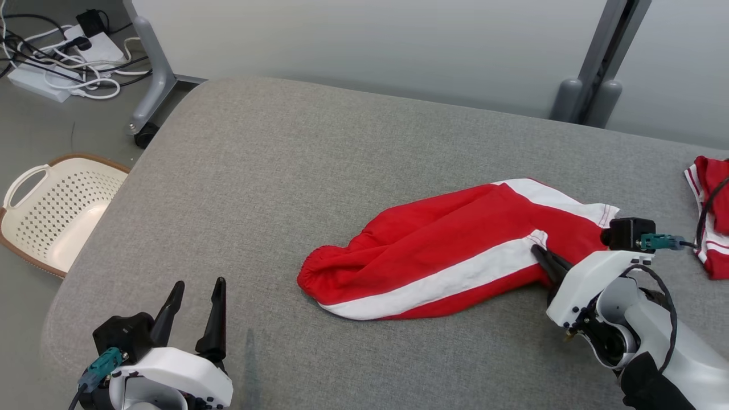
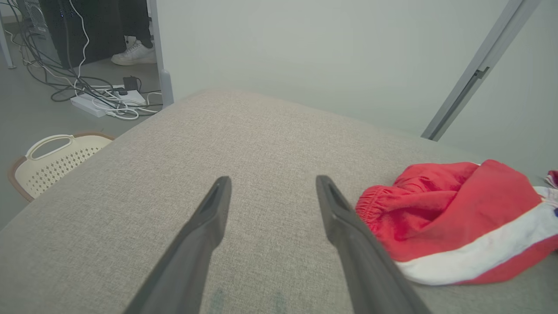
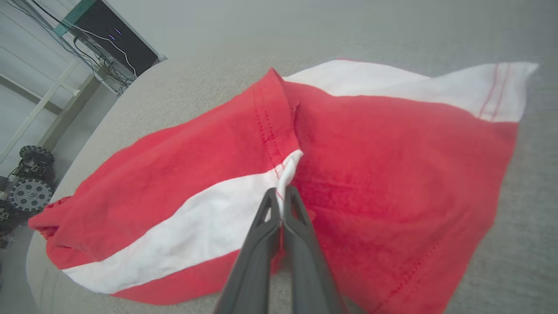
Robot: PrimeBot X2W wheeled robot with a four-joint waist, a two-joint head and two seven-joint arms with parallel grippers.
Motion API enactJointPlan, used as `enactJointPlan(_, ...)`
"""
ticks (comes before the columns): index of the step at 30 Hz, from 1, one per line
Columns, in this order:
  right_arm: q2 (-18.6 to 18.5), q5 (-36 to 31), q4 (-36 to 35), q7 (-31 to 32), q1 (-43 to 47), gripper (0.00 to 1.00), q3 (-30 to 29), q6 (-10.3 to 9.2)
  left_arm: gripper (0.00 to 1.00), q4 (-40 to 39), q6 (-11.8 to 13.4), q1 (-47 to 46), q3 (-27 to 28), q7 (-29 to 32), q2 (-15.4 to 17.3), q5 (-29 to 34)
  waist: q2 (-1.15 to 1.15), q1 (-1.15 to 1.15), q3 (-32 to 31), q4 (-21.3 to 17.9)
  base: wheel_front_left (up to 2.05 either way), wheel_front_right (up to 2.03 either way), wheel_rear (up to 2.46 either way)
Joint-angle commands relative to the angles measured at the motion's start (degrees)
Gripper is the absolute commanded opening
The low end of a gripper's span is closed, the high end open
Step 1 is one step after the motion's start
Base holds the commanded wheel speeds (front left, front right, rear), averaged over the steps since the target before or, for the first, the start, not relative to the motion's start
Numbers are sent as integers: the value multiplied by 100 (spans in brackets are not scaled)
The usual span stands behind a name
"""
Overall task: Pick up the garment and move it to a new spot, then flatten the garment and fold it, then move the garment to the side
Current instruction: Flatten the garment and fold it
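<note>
We see right gripper [image 3: 279, 194] pinched shut on garment [image 3: 370, 174], tips clamping end of white stripe by seam (small fold bunched between them). Rest of red cloth spreads ahead and to both sides of it, lying on grey table top. Our left gripper [image 1: 199, 283] spread wide, holding nothing; garment's elastic end lies off to its right.
</note>
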Motion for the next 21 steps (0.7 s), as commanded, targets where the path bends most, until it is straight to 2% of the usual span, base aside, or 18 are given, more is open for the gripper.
enactJointPlan(1,-73,82,-93,-173,44,0,60,3,100,-3,22,-68,11,-30,44,10,0,0,-45,-69,0,0,0)
enactJointPlan(10,-372,325,-783,-701,382,0,366,3,100,-75,97,116,36,-5,116,-23,0,0,-194,-463,0,0,0)
enactJointPlan(21,-1038,734,-1942,-87,1283,0,372,3,100,-188,181,248,76,32,205,-73,0,0,-294,-1025,0,0,0)
